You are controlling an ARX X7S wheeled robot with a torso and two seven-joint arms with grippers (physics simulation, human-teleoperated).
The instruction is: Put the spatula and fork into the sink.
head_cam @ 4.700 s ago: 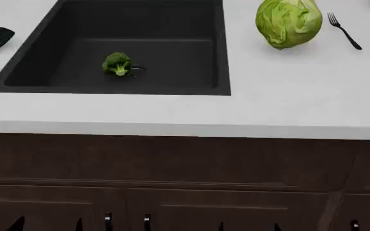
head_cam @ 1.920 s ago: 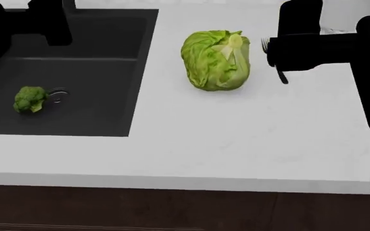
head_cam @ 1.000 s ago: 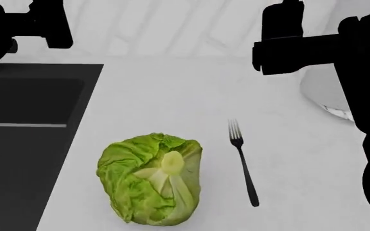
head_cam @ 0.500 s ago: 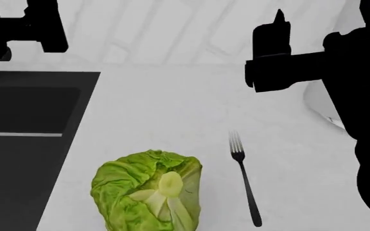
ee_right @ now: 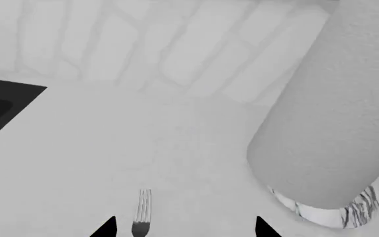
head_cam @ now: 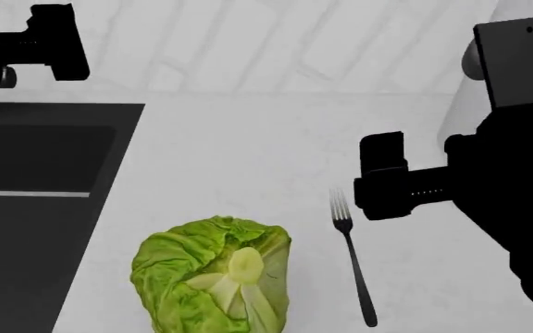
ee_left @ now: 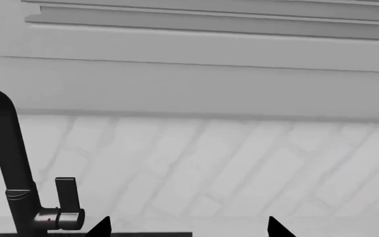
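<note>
The fork [head_cam: 352, 257] lies on the white counter, tines pointing toward the back wall, just right of the lettuce. My right gripper [head_cam: 382, 142] hangs low beside the fork's tines, a little to their right. In the right wrist view the tines [ee_right: 141, 212] show close to one fingertip [ee_right: 105, 228] of the open right gripper [ee_right: 185, 229], with nothing held. The black sink [head_cam: 35, 208] fills the left side. My left gripper [head_cam: 53, 41] is raised over its back rim; in its wrist view the left gripper [ee_left: 188, 229] is open and empty. The spatula is out of view.
A green lettuce head [head_cam: 216, 277] sits between sink and fork. The black faucet [ee_left: 8, 163] with its lever [ee_left: 66, 195] rises at the sink's back. A tall white cylinder [ee_right: 334, 113] stands on the counter to the right of the fork. A tiled wall closes the back.
The head view swung from the sink over to the lettuce and fork. In the last half second my right gripper dropped from up near the wall to beside the fork's tines.
</note>
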